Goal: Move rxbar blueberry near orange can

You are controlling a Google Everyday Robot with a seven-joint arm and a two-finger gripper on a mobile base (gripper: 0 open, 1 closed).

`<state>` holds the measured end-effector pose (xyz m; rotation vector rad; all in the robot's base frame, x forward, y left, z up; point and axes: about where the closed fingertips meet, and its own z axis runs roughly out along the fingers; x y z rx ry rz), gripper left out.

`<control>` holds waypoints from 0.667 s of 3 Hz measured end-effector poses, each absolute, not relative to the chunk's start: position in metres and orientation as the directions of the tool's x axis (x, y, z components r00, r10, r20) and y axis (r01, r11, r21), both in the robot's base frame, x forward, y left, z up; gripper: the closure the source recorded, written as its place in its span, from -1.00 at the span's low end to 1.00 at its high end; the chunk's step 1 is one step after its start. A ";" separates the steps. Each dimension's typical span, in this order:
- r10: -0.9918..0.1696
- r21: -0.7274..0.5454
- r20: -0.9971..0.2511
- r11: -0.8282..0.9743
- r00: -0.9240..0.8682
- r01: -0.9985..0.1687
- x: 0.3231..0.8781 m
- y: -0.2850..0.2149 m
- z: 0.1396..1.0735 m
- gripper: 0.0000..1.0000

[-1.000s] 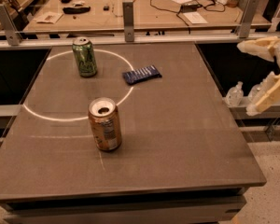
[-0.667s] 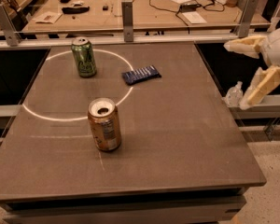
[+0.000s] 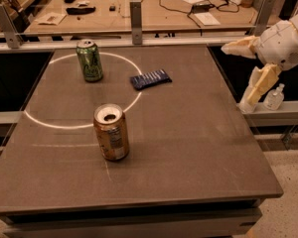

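A green can stands upright just inside the white circle on the brown table

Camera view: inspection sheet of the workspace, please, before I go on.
Surface: dark table with white circle marked.
Job's things: rxbar blueberry flat on circle's right rim; orange can upright, opened, nearer front, apart from it.
Clutter: green can upright at circle's back.
Grippers: gripper beyond table's right edge, jaws open, empty.
Cables: cable on rear bench.
Surroundings: bench with papers behind; small bottle on right rail.
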<state>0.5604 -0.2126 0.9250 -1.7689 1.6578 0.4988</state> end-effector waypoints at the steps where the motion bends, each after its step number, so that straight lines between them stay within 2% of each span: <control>1: -0.729 -0.196 -0.675 0.031 0.112 -0.980 0.574 -0.208 0.925 -1.00; 2: -0.758 -0.181 -0.642 0.006 0.114 -0.984 0.593 -0.196 0.921 -1.00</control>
